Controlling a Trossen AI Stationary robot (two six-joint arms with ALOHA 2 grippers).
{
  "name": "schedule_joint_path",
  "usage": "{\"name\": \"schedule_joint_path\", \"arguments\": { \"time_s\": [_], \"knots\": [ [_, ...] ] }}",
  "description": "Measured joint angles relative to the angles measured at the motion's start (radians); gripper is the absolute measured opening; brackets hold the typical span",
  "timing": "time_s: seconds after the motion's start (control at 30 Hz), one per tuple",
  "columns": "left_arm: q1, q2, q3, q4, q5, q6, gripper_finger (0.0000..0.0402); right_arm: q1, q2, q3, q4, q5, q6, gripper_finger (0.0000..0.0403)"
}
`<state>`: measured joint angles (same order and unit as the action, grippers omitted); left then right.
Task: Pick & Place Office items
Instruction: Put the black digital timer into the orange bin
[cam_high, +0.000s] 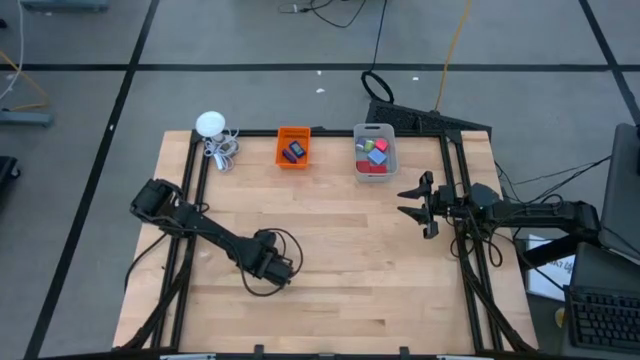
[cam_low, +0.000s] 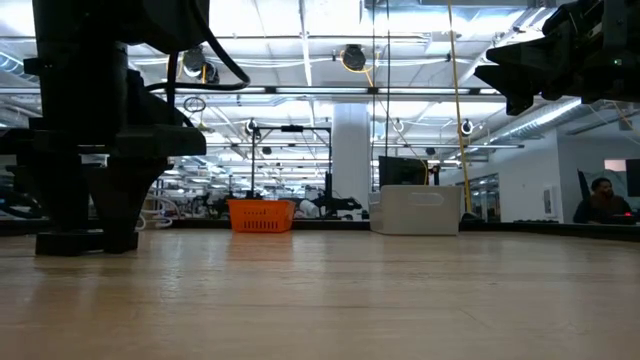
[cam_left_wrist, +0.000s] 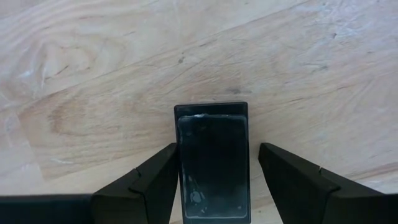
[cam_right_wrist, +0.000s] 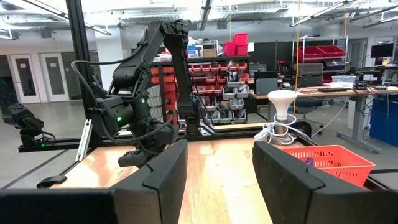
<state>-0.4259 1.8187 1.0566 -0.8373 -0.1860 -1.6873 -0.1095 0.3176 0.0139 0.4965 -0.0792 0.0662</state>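
Note:
A black flat rectangle, one of the office items, lies on the wooden table near its middle. My left gripper points down over it, open, with one finger on each long side. Other office items are in two bins at the far edge. A dark piece and a blue one lie in the orange bin. Red, pink, blue and green blocks lie in the clear grey bin. My right gripper hangs open and level above the table's right part, with nothing between its fingers. My left gripper comes from above, its fingers lying along the rectangle's two long sides. One finger stands right against one long side; I cannot tell whether it touches. The other finger stands clear of the opposite side. The rectangle lies flat on the table.
A white round gadget with a coiled cable stands at the far left corner. Black frame rails run along the table's left and right sides. Bare wood lies between the two arms. A person sits far off in the room.

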Motion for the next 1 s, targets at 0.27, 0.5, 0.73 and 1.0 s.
{"name": "schedule_joint_path", "arguments": {
  "time_s": [0.27,0.5,0.73,1.0],
  "knots": [
    [0.001,0.000,0.002,-0.053,0.021,-0.005,0.0230,0.000,0.000,0.000,0.000,0.000,0.000,0.0171],
    [0.000,0.000,0.001,-0.072,0.032,0.011,0.0230,0.000,0.000,0.000,0.000,0.000,0.000,0.0171],
    [0.001,0.000,0.002,-0.092,0.057,0.014,0.0230,0.000,0.000,0.000,0.000,0.000,0.000,0.0171],
    [0.001,0.000,0.002,-0.103,0.085,0.018,0.0230,0.000,0.000,0.000,0.000,0.000,0.000,0.0171]
  ]
}}
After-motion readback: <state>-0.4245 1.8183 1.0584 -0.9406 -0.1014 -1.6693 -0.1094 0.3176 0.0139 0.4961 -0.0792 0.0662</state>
